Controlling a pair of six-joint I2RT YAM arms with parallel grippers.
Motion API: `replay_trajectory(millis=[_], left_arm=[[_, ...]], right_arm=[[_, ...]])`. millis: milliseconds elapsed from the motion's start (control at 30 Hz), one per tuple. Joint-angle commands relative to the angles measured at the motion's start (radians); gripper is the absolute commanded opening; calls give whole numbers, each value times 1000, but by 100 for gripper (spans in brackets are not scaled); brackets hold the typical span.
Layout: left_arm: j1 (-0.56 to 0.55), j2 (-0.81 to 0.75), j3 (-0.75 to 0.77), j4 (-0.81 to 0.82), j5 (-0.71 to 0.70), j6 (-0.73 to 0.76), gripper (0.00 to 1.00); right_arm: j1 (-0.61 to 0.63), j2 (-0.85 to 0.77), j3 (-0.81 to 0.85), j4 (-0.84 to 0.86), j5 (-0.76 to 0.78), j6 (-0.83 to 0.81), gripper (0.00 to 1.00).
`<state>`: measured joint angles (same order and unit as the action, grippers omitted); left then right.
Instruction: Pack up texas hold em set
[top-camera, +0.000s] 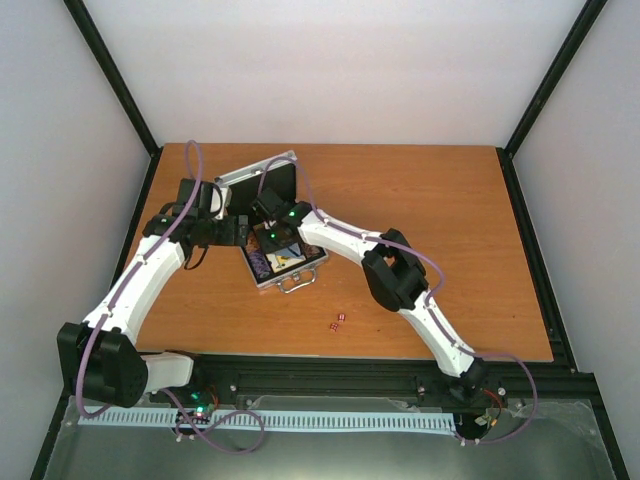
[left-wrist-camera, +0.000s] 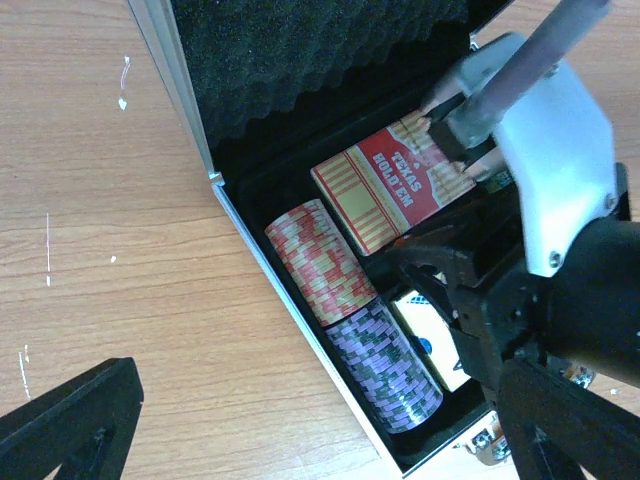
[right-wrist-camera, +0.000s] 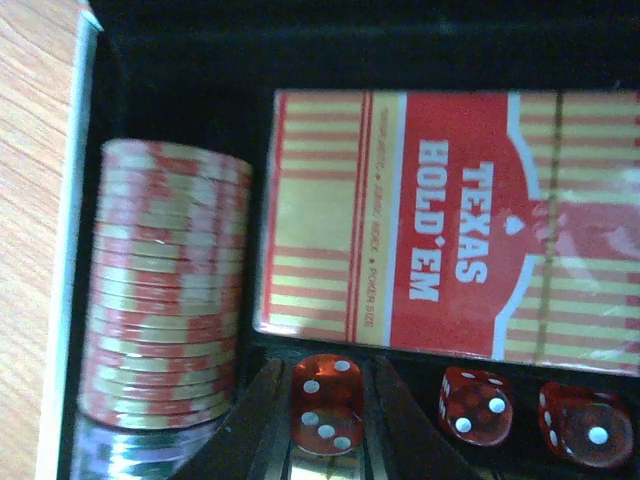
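Only my right wrist view showed my right jaws pinching a red die (right-wrist-camera: 327, 405) inside the black-lined silver briefcase (right-wrist-camera: 65, 300). Overhead, my left jaws gaped wide and two dice (top-camera: 337, 321) lay on the table (top-camera: 450, 250).

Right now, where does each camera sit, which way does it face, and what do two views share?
Top external: above and behind the robot, looking down on the table; left arm, right arm, open case.
Left wrist: beside the case, looking down into it; open left claw, one finger lower left.
Right wrist: low inside the case; right claw shut on a die.
Shared: both wrist views show the red deck and red chip stack.
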<state>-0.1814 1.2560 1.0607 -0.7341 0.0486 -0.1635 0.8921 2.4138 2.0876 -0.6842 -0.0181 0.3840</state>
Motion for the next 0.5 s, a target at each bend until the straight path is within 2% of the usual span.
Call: replay_trajectory(millis=[0, 233, 467], left_arm=[[7, -23, 2, -13, -2, 14, 100], [7, -19, -1, -11, 0, 18, 100], [7, -18, -2, -12, 2, 19, 100]], right_arm=[[1, 42, 26, -30, 18, 2, 3], [-2, 61, 31, -79, 84, 25, 3], [-8, 70, 29, -113, 176, 42, 8]])
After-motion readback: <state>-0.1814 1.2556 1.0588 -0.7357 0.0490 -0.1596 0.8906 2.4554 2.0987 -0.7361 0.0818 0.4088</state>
